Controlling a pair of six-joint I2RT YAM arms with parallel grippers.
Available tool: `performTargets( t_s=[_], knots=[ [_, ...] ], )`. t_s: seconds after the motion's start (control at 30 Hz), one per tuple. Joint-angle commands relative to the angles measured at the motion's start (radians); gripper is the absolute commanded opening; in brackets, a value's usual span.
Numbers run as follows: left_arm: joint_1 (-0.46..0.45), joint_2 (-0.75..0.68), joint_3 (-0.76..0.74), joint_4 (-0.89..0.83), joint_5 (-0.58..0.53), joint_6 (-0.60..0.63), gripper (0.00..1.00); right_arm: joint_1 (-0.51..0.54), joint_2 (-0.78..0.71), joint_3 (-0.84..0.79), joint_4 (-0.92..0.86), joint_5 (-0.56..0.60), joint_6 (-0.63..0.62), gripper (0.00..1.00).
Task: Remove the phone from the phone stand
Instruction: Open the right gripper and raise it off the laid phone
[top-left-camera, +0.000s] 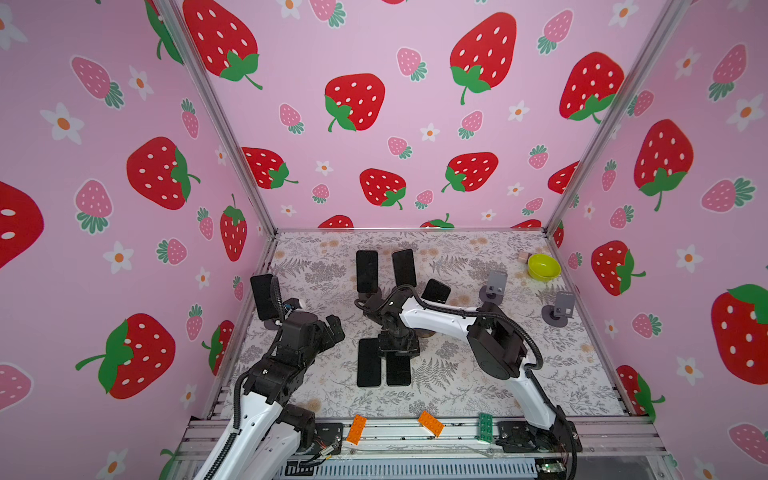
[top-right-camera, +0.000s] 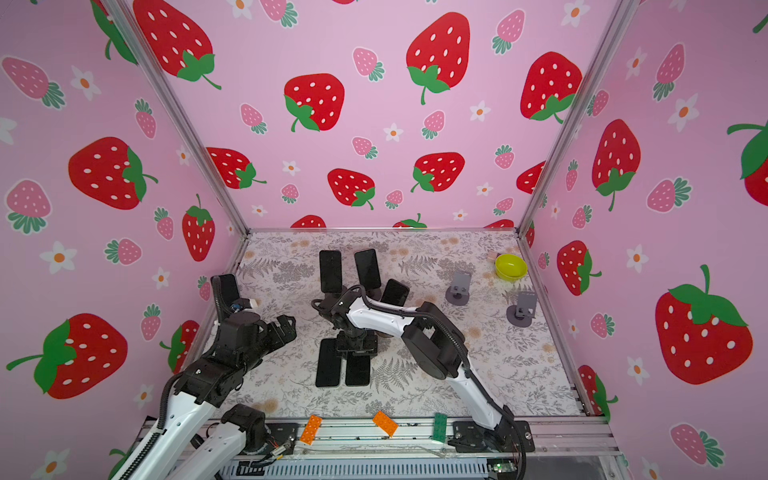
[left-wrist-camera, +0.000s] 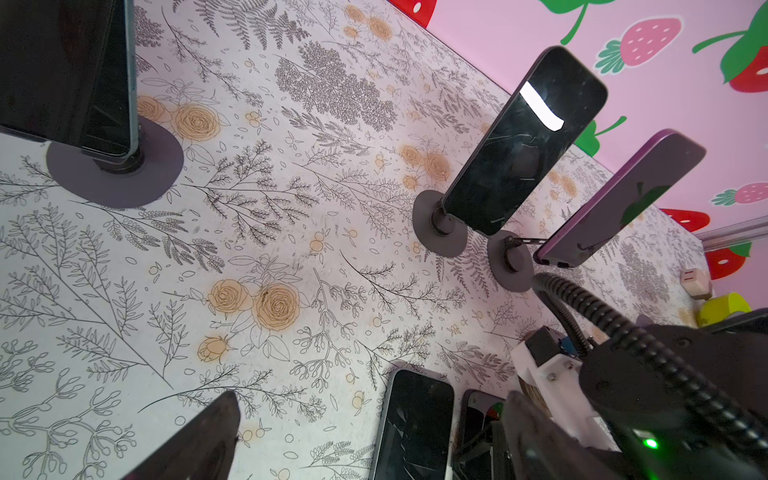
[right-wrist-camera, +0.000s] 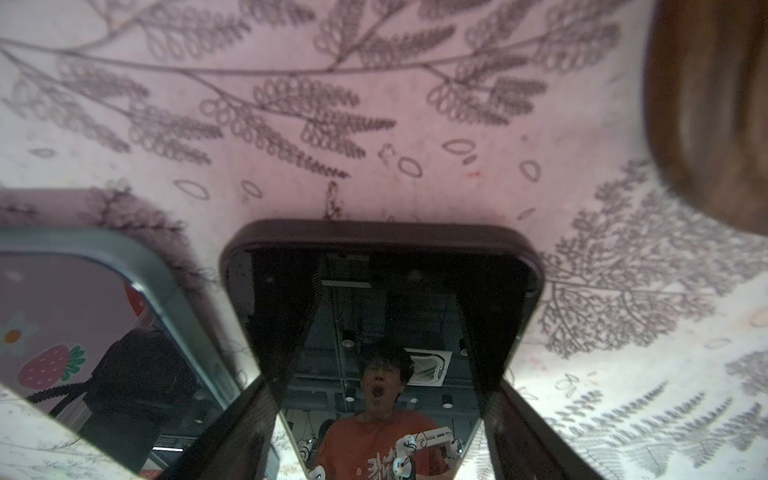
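Observation:
My right gripper (top-left-camera: 397, 351) (right-wrist-camera: 382, 390) points down at the middle of the table, shut across the width of a black phone (top-left-camera: 399, 372) (right-wrist-camera: 382, 299); its fingers (right-wrist-camera: 505, 399) press the phone's two long sides. That phone is flat at table level beside a second flat phone (top-left-camera: 369, 361) (right-wrist-camera: 83, 332). Three more phones (top-left-camera: 367, 270) (top-left-camera: 404, 268) (top-left-camera: 436, 291) lean on round-based stands behind. Another phone (top-left-camera: 262, 295) stands on a phone stand (top-left-camera: 272, 324) at the left wall. My left gripper (top-left-camera: 332, 328) (left-wrist-camera: 365, 436) hovers open and empty left of the flat phones.
Two empty grey stands (top-left-camera: 494, 286) (top-left-camera: 561, 309) are at the right. A green bowl (top-left-camera: 543, 267) and a small beige block (top-left-camera: 524, 256) sit in the back right corner. A brown round thing (right-wrist-camera: 706, 104) lies close to the held phone. Lego bricks (top-left-camera: 356, 429) (top-left-camera: 431, 423) (top-left-camera: 485, 427) rest on the front rail.

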Motion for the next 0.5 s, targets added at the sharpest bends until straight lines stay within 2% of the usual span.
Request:
performTargets(
  t_s=[0.0,0.33,0.47],
  knots=[
    [0.004,-0.003,-0.004,0.006,-0.023,0.0,1.0,0.006,0.048,-0.039,0.059,0.015,-0.001,0.78],
    [0.004,-0.006,-0.003,0.006,-0.017,-0.001,1.0,0.004,0.034,-0.041,0.061,0.026,0.006,0.84],
    [0.004,-0.006,0.001,0.006,-0.013,-0.005,1.0,0.008,-0.017,-0.049,0.046,0.089,0.033,0.85]
  ],
)
